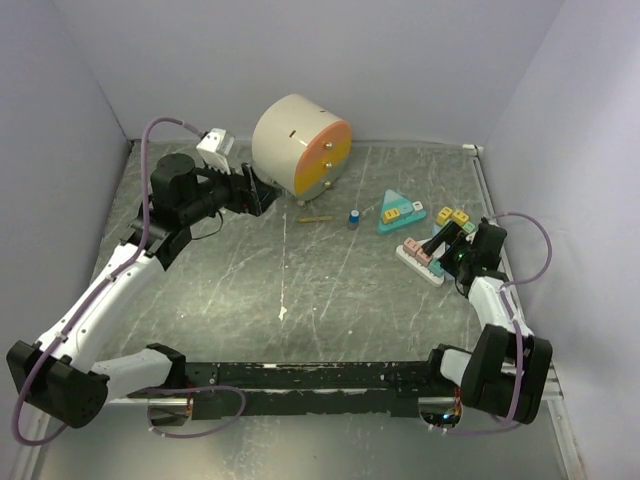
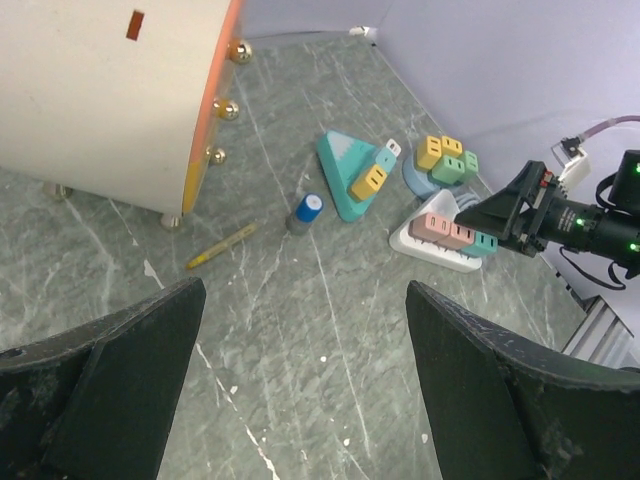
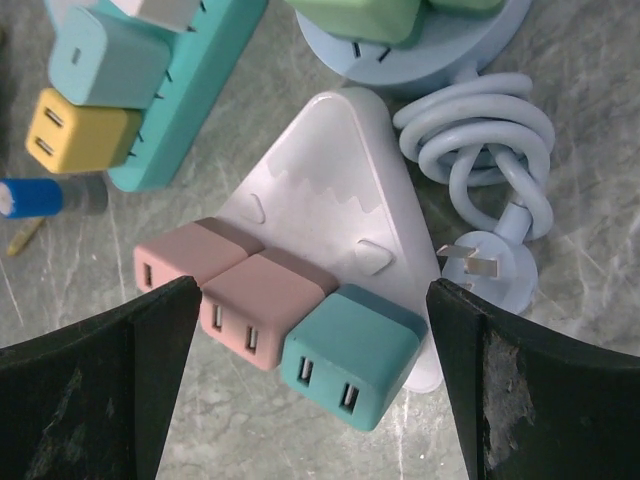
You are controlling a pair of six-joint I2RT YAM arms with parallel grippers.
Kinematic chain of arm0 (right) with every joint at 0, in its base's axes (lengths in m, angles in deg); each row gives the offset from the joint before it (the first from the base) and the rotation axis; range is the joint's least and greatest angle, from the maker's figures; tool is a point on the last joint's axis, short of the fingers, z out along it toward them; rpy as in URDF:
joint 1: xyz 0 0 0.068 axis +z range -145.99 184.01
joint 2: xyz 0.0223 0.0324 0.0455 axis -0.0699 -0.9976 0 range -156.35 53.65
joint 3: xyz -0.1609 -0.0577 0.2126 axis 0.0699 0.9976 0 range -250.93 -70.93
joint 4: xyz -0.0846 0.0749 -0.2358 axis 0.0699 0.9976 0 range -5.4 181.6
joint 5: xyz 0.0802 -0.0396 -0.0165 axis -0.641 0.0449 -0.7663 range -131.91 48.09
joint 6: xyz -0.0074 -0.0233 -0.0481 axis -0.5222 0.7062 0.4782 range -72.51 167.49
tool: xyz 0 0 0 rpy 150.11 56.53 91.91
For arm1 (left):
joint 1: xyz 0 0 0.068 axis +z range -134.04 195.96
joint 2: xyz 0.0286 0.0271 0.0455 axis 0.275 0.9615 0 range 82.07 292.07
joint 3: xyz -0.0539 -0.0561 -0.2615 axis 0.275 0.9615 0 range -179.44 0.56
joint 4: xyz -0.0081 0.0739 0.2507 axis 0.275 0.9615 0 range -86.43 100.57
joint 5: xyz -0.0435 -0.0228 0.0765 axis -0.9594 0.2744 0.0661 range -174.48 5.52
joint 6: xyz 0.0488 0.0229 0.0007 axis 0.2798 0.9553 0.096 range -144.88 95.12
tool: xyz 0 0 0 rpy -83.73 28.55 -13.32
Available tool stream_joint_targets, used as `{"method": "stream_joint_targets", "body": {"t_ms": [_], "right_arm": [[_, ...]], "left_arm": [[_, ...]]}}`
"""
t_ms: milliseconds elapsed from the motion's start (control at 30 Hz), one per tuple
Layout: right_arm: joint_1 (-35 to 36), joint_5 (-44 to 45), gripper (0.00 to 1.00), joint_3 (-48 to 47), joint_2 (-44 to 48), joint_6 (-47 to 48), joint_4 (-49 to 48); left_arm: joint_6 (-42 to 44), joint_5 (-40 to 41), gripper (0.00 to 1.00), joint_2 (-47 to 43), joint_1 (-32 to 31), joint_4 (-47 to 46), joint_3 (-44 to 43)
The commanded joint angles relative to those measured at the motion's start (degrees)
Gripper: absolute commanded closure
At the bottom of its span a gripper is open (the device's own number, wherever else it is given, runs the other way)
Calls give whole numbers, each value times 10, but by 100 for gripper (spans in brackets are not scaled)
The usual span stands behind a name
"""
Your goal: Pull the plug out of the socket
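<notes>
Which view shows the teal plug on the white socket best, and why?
The right wrist view: the teal plug is large, its two slots and its seat on the white socket clear. The left wrist view shows it small, beside the pink plugs. The top external view shows it too small to tell.

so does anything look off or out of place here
Nothing looks damaged or spilled. The only strays are a thin yellow stick lying loose, a blue-capped tube near it, and the pale blue cable coiled beside the white socket, its plug unconnected.
</notes>
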Motion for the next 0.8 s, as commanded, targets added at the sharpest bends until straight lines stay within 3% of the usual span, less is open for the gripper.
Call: {"method": "stream_joint_targets", "body": {"t_ms": [0,233,367,567,767], "right_arm": [[-7,-29,1,-14,-44,17,-28],[-7,-33,6,-48,-118,-1,-50],[10,-73,14,-52,-157,-4,-55],[139,-33,17,-32,-142,-14,-44],[298,-4,18,2,-129,-90,-107]], "left_arm": [[-1,-28,6,15,-5,6,-23],[-3,-36,6,23,-5,1,-21],[-1,-33,6,27,-5,6,-24],[3,-32,6,42,-5,16,-29],[3,-61,6,95,-5,48,-55]]}}
